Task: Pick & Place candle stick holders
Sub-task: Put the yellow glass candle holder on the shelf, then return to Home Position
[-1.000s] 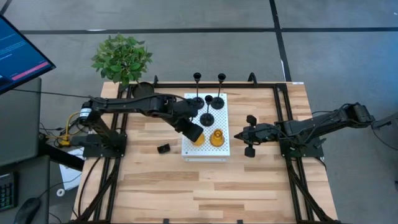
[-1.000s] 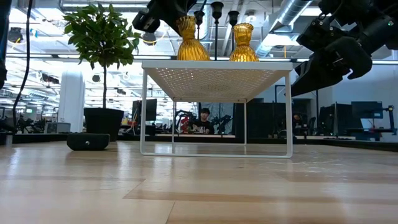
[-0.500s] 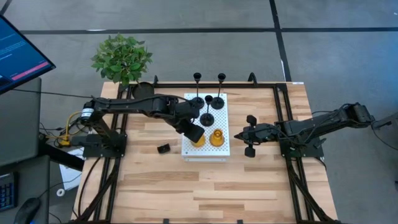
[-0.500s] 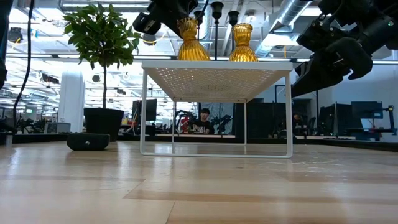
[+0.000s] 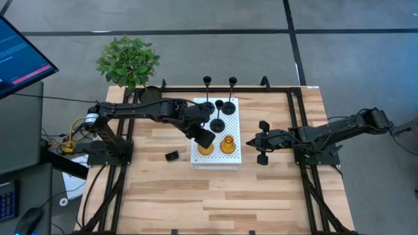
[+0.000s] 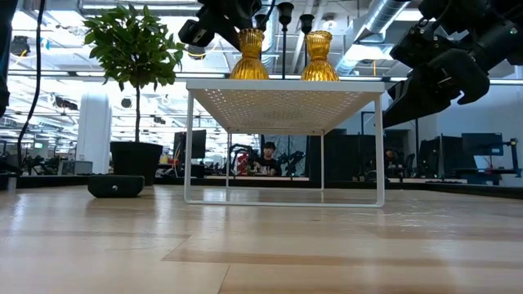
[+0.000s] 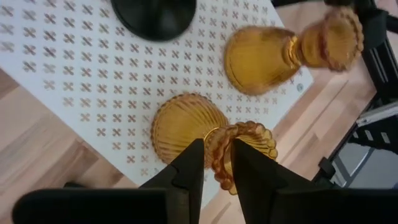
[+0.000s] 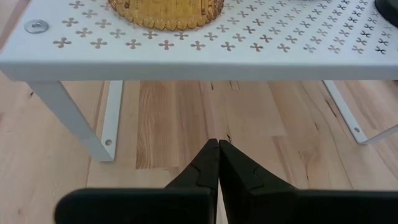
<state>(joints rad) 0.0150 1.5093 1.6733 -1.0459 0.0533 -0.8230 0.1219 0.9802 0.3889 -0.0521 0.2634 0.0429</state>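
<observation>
A white perforated rack (image 5: 236, 156) stands mid-table. On its top stand three tall black candle stick holders (image 5: 217, 124) and two amber glassy ones, the left (image 5: 206, 149) and the right (image 5: 227, 144). My left gripper (image 7: 216, 158) reaches over the rack's near left corner and is part open at the left amber holder (image 6: 249, 55). A short black holder (image 5: 171, 155) lies on the table left of the rack. My right gripper (image 5: 251, 142) hovers shut and empty just right of the rack. My left gripper has its two fingers loosely either side of the left amber holder's scalloped cup rim, one inside the cup. The fingers come slanting down from the table's left and far side. The holder stands upright with its ribbed base (image 7: 177, 127) on the rack top.
A leafy plant (image 5: 127, 60) in a black pot stands at the far left corner. The black frame rails (image 5: 297, 117) run along the table's sides. Bare wood lies in front of the rack toward the near edge. People sit in the room behind the table.
My left gripper has drawn a little toward the table's far edge, still at the left amber holder. The holder has shifted slightly with it on the rack top and now stands straighter.
</observation>
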